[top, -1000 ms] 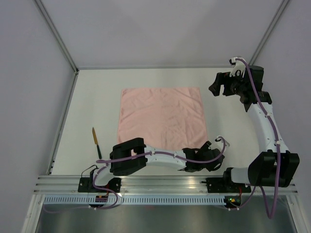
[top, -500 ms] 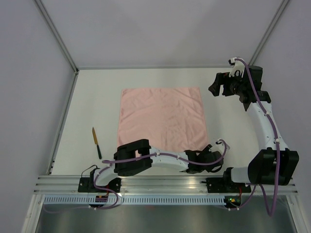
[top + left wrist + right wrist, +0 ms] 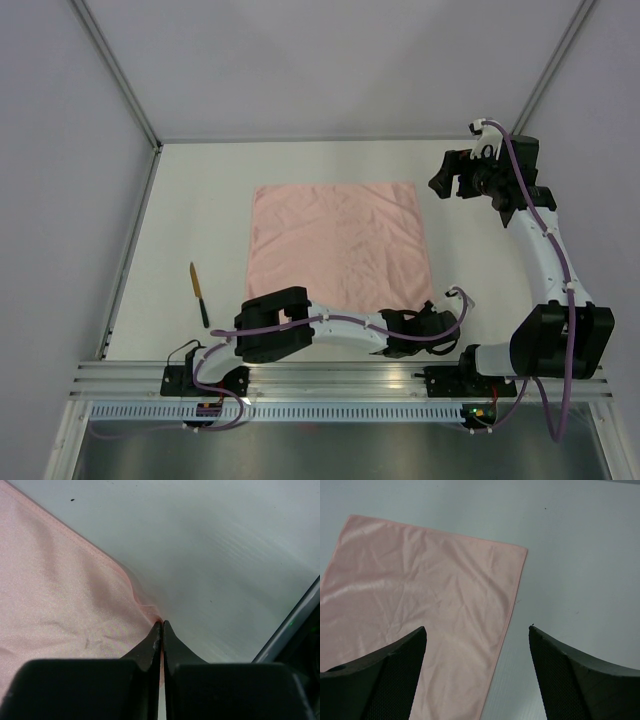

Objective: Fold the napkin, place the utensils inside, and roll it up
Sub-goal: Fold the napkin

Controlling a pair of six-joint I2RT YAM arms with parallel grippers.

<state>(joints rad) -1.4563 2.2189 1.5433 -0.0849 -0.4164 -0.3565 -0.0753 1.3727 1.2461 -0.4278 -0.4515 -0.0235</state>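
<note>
The pale pink napkin (image 3: 340, 245) lies spread flat on the white table. My left gripper (image 3: 428, 315) reaches across to its near right corner and is shut on that corner; in the left wrist view the tips (image 3: 161, 624) pinch the napkin (image 3: 60, 590), with pink cloth showing between them. My right gripper (image 3: 452, 186) hangs open above the table beside the napkin's far right corner. In the right wrist view its gripper (image 3: 476, 630) stands wide over the napkin (image 3: 420, 595) edge, holding nothing. The yellow-and-black utensil (image 3: 198, 293) lies left of the napkin.
A metal rail (image 3: 340, 375) runs along the near table edge under the arm bases. Grey walls with a metal frame (image 3: 128, 270) bound the table at left, back and right. The rail corner (image 3: 295, 630) shows beside the left gripper.
My left gripper has closed on the napkin's near right corner, and that side of the napkin has shifted slightly right. The right arm has barely moved.
</note>
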